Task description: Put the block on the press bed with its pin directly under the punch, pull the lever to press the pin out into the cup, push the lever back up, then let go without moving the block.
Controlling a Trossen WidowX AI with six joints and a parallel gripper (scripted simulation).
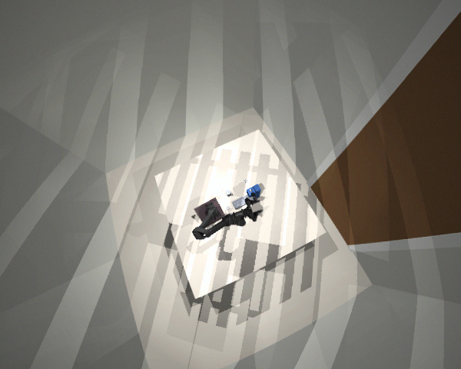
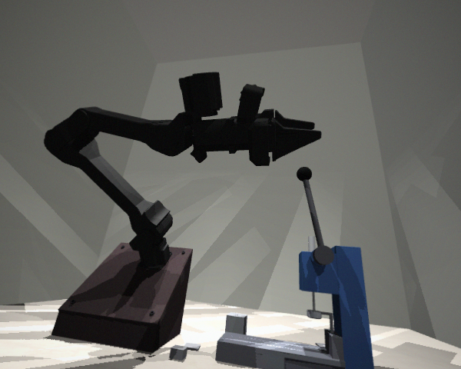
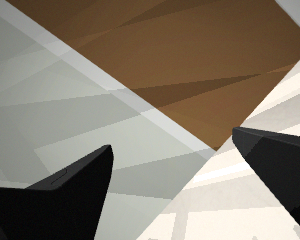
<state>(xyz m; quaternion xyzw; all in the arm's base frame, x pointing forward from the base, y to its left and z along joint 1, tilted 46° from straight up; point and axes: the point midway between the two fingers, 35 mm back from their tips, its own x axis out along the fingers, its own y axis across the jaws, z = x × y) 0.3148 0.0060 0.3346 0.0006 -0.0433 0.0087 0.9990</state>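
Arm (image 2: 123,124) (image 1: 219,227) rises from a dark reddish wedge-shaped base (image 2: 115,326) (image 1: 202,207) at the left of the pale table (image 2: 16,326) (image 1: 286,226). Its forearm runs nearly level toward the right. Gripper (image 2: 317,130) (image 1: 257,210) (image 3: 171,142) is spread wide, with nothing held; the wrist view shows the two dark fingers well apart, a brown area (image 3: 190,60) (image 1: 413,158) and pale surfaces beyond them.

Blue press (image 2: 352,301) (image 1: 254,191) stands at the right. Lever (image 2: 313,214) is raised, leaning a little to the left as it goes up, its round black knob (image 2: 303,174) at the top. The gripper is above the knob in the exterior view, apart from it.

A thin rod (image 2: 313,302) shows below the blue head, with a small grey plate (image 2: 313,314) at its lower end. Grey bed (image 2: 274,346) (image 1: 239,203) runs left from the foot of the press.

Two small grey pieces are candidates for the task's block: an upright piece (image 2: 235,324) by the bed's left end, and a low piece (image 2: 177,352) on the table between base and bed. Neither is in the gripper or under the punch. Which one carries the pin: cannot tell. Cup: cannot be identified with certainty.
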